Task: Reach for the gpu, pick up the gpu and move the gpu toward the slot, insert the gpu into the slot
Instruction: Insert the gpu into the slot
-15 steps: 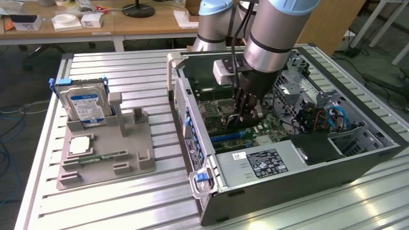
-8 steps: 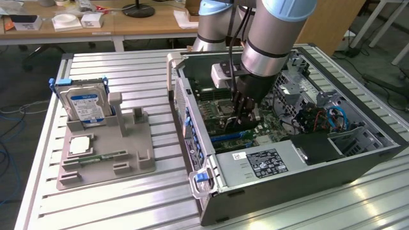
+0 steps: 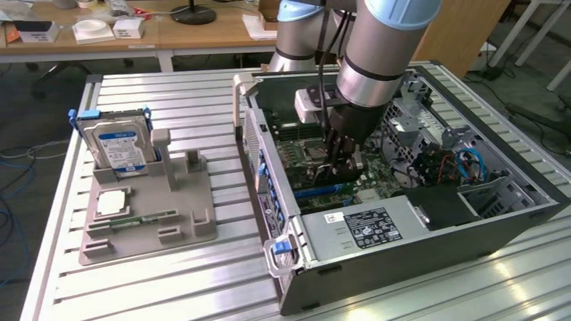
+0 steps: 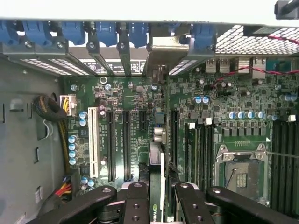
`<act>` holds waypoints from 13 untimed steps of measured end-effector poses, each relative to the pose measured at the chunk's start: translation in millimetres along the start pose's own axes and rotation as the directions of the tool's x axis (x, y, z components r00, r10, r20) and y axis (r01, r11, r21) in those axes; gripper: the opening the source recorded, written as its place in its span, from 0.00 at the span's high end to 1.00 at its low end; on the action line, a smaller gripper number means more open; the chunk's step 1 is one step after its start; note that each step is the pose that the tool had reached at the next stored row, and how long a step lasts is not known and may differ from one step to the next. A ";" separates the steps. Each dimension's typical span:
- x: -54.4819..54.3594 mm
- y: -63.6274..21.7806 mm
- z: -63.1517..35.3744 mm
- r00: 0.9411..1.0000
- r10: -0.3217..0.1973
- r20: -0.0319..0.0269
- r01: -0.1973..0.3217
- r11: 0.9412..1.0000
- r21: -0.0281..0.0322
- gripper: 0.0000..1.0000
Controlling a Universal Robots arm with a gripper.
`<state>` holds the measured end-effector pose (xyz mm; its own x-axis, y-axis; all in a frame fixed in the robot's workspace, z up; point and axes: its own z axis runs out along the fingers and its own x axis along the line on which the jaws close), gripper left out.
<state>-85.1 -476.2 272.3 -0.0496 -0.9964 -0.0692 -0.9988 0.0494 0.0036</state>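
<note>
The hand (image 4: 161, 205) was inside the open computer case (image 3: 402, 254), which lay on its side on the slatted metal desk (image 3: 178, 281). Its jaws were drawn narrow and closed on the gpu (image 4: 157, 154), one black finger (image 4: 138, 203) on each flat face of the card. The gpu stood on edge over the motherboard (image 4: 243, 93), running lengthwise among the expansion slots. The long black slots (image 4: 111, 144) and the white slot (image 4: 92, 140) lay to one side of it, and the CPU socket (image 4: 240, 170) lay to the other. The card's silver bracket end (image 4: 159, 65) reached the rear wall of the case, beside the row of blue clips (image 4: 74, 30). Whether the card's edge was seated in its slot could not be told.

In the exterior view, the arm (image 3: 384, 47) came down from above into the middle of the case. On the exterior view's left, well apart from the case, a grey holder (image 3: 152, 200) sat on the desk. It carried a blue-labelled hard drive (image 3: 120, 147) standing upright and a narrow green memory stick (image 3: 134, 221) lying flat.
</note>
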 end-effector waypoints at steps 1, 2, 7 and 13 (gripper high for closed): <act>0.0 -0.1 0.2 1.000 0.011 -0.002 -0.011 1.000 0.001 0.74; 0.1 -0.1 0.4 1.000 0.018 -0.002 -0.018 1.000 0.001 0.74; 0.3 2.9 2.7 1.000 0.020 -0.002 -0.020 1.000 0.001 0.74; 1.0 6.9 9.0 1.000 0.020 -0.004 -0.020 1.000 0.001 0.74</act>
<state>-92.0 -476.3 263.3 -0.0694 -0.9955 -0.0652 -0.9976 0.0693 0.0038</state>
